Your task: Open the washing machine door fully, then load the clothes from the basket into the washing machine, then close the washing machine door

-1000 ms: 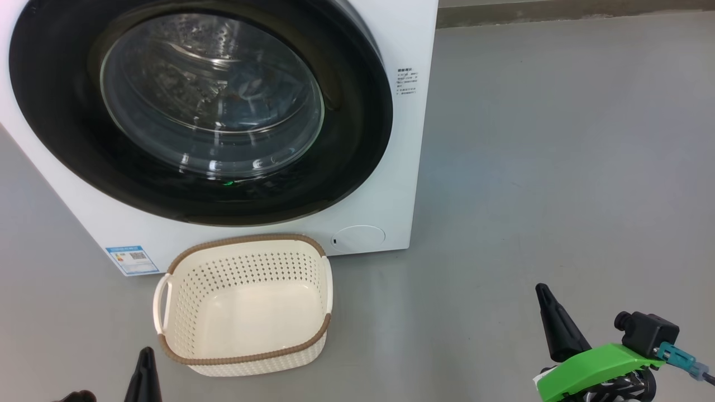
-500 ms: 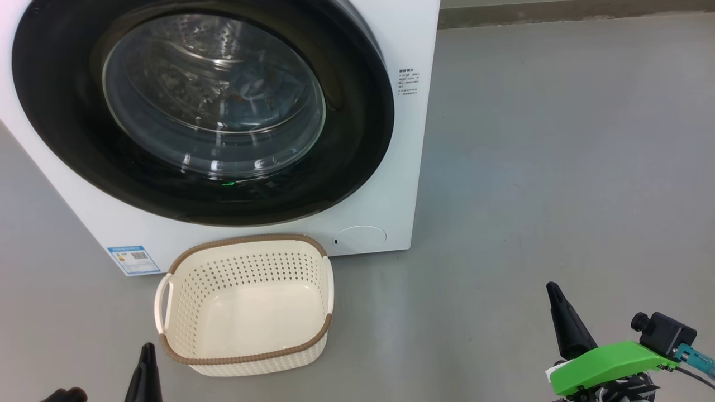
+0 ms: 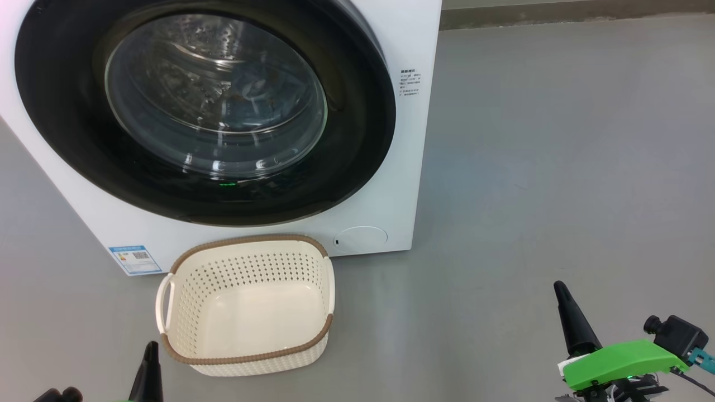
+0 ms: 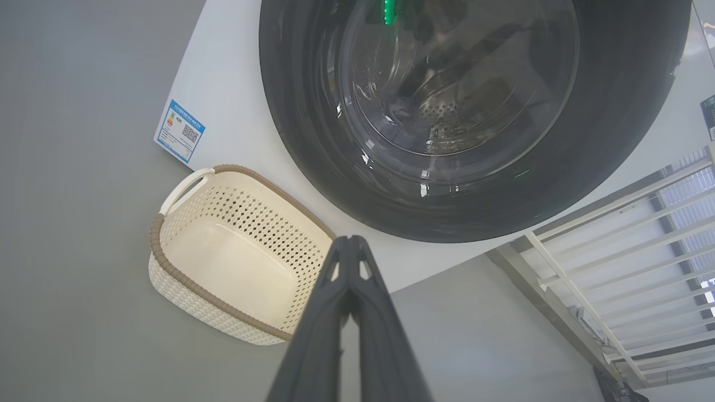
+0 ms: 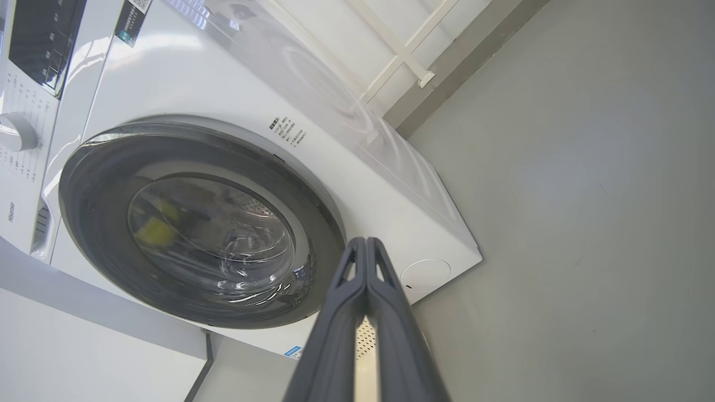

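At the lower left of the head view, our left gripper [image 3: 149,352] hangs low over the grey floor [image 3: 530,139], its 2 dark fingers pressed together on nothing. Just right of it stands the small cream perforated plastic basket with a brown rim [image 3: 246,268], empty, its far edge close under the big white boxy washing machine [image 3: 402,178]. Above it, the large round door with a glossy black rim and glass bowl [image 3: 357,111] appears to sit flush against the machine's front. Behind the glass we make out light blue cloth with orange marks [image 3: 248,89], so the clothes lie inside the drum. We judge all 3 steps done; the next move calls only for checking that the door has latched. Further right the floor lies wide open, and the machine's front corner edge is the nearest obstacle. At the lower right, our right gripper [image 3: 559,290] also has its fingers pressed together, empty.
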Robot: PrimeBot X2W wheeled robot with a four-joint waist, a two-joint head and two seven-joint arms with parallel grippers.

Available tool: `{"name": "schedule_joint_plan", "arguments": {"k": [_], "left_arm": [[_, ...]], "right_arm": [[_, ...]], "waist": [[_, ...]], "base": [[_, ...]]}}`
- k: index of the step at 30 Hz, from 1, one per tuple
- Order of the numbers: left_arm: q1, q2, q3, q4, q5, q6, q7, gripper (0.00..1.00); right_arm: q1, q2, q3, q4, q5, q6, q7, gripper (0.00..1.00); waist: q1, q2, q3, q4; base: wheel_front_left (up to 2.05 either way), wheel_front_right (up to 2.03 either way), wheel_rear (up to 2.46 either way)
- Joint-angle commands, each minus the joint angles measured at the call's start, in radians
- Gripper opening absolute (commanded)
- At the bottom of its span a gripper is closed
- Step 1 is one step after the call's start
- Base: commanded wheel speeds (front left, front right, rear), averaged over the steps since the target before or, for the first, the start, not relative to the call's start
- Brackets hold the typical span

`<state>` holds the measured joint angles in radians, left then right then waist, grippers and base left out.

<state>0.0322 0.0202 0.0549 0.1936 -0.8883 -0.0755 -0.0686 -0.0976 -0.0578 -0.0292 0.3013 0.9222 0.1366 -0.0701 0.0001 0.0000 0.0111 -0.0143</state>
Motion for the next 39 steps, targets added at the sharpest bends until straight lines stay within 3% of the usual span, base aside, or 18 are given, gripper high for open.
{"name": "schedule_joint_plan", "arguments": {"k": [1, 39], "left_arm": [[-0.045, 0.02, 0.023, -0.018, -0.022, -0.007, 0.005, 0.0], [-0.104, 0.026, 0.045, 0.025, -0.45, -0.037, 0.113, 0.0]], "right_arm": [[-0.018, -0.002, 0.003, -0.03, 0.023, -0.003, 0.008, 0.0], [-0.013, 0.001, -0.047, -0.047, 0.433, -0.005, 0.112, 0.0]], "waist": [[-0.0001, 0.0, 0.0, 0.0], [-0.0001, 0.0, -0.005, 0.009]], "base": [[0.0, 0.0, 0.0], [0.0, 0.0, 0.0]]}}
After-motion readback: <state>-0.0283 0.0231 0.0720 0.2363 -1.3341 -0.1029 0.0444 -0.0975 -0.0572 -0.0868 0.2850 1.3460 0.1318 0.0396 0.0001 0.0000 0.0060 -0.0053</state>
